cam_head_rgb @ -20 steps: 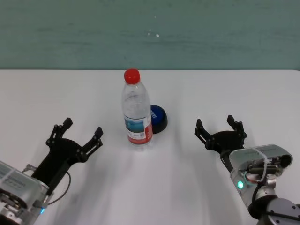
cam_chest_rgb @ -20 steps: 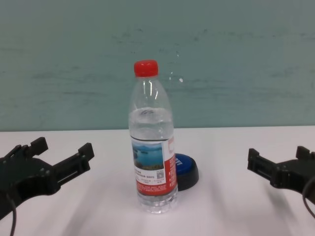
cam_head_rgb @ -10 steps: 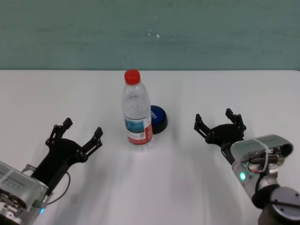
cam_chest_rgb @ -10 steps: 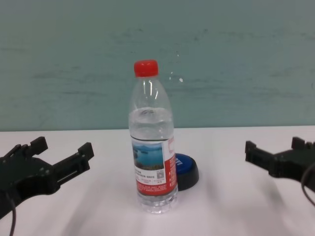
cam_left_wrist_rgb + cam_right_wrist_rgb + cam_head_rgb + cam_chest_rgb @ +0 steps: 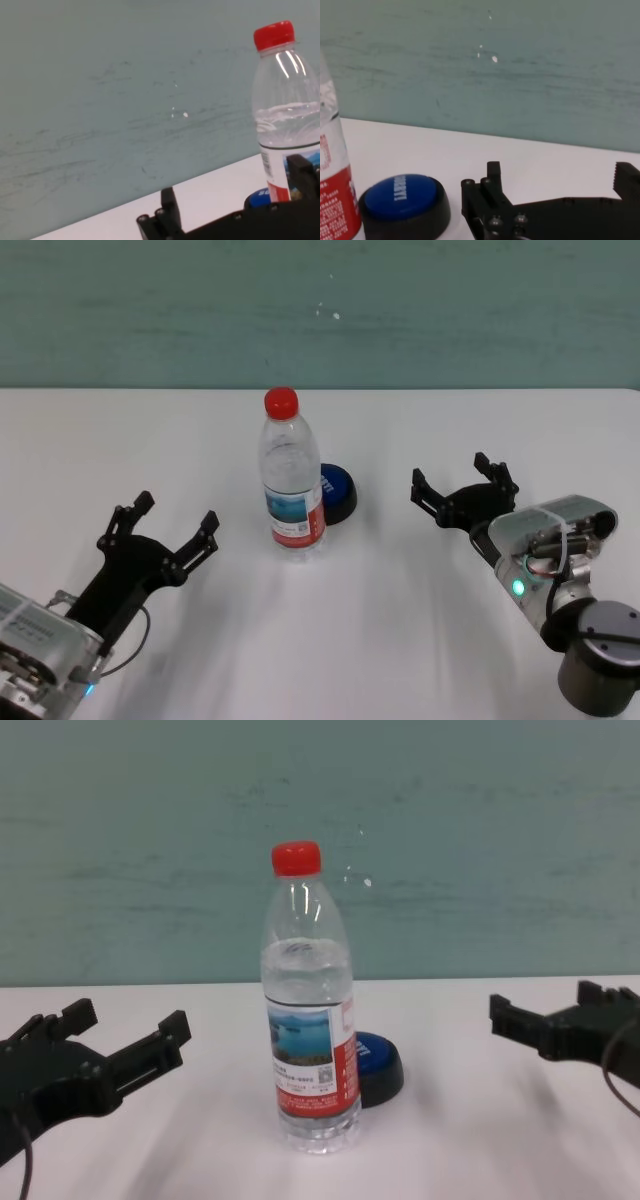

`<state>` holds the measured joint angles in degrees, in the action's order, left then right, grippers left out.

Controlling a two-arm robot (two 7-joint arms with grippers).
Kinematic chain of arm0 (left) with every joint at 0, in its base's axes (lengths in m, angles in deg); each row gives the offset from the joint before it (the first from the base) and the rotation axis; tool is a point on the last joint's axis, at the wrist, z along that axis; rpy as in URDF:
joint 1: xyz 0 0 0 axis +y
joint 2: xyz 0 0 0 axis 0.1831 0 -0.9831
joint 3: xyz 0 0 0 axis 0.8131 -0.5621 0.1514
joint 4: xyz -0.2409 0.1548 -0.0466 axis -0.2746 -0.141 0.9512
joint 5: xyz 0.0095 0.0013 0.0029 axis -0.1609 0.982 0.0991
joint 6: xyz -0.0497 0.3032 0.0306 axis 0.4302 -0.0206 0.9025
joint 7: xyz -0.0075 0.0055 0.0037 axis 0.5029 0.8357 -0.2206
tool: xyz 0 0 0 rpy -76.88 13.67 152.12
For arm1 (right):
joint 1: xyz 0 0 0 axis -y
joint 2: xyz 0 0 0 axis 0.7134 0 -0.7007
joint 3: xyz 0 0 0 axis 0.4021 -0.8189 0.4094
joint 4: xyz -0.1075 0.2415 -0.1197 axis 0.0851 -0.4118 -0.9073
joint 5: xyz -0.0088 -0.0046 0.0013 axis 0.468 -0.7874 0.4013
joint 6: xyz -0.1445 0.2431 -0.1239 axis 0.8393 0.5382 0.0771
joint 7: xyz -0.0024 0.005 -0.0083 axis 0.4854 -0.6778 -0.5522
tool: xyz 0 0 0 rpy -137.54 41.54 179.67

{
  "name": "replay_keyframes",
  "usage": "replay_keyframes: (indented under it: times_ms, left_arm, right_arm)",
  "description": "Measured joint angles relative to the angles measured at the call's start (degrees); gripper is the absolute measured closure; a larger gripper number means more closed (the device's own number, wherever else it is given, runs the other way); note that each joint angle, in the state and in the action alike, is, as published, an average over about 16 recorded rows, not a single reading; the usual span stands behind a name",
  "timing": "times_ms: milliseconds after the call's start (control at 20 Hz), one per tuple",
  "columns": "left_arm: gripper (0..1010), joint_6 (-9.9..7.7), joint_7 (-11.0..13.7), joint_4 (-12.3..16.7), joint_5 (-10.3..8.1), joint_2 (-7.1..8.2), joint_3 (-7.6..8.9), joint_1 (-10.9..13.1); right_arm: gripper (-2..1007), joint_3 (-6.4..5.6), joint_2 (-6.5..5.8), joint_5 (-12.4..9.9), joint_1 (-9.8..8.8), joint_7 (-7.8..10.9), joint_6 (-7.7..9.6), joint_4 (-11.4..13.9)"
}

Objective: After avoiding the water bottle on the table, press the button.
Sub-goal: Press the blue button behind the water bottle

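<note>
**Bottle Stands Guard Before Blue Button as Two Grippers Flank the Scene**

A water bottle (image 5: 293, 474) with a red cap stands upright near the middle of the white worktop (image 5: 420, 430), its red-and-white label with a blue lake picture facing the robot. Just behind it and slightly to the robot's right sits the button (image 5: 338, 494), a low blue dome on a wider black base; in the chest view the bottle hides its left part, while its right part shows beside the bottle's foot. From the right wrist camera the button's blue top with white lettering is plainly in sight, close beside the bottle's label.

The right gripper (image 5: 464, 483) hangs over the worktop to the right of the button, apart from it, fingers spread wide and holding nothing, pointed roughly away from the robot. Its silver wrist housing with a lit green lamp shows at the lower right of the head view.

The left gripper (image 5: 176, 520) sits to the left of the bottle and nearer the robot, well clear of it, fingers likewise parted and empty.

A teal wall (image 5: 320, 310) with pale scuffs closes the far edge of the worktop.
</note>
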<state>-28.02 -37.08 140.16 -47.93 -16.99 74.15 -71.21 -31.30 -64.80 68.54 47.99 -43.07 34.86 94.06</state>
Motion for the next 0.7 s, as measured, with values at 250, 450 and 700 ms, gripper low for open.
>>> replay_keyframes:
  times_ms: [250, 450, 700]
  left_arm:
    - [0, 0.0, 0.0, 0.0, -0.03, 0.0, 0.0, 0.0]
    - [0, 0.0, 0.0, 0.0, -0.04, 0.0, 0.0, 0.0]
    - [0, 0.0, 0.0, 0.0, -0.05, 0.0, 0.0, 0.0]
  right_arm:
    - [1, -0.03, 0.24, 0.8, 2.73, 2.2, 0.8, -2.12]
    - [1, 0.08, 0.57, 1.47, 4.92, 3.73, 1.29, -3.85]
    - [1, 0.36, 0.96, 2.1, 7.72, 5.53, 1.65, -6.28]
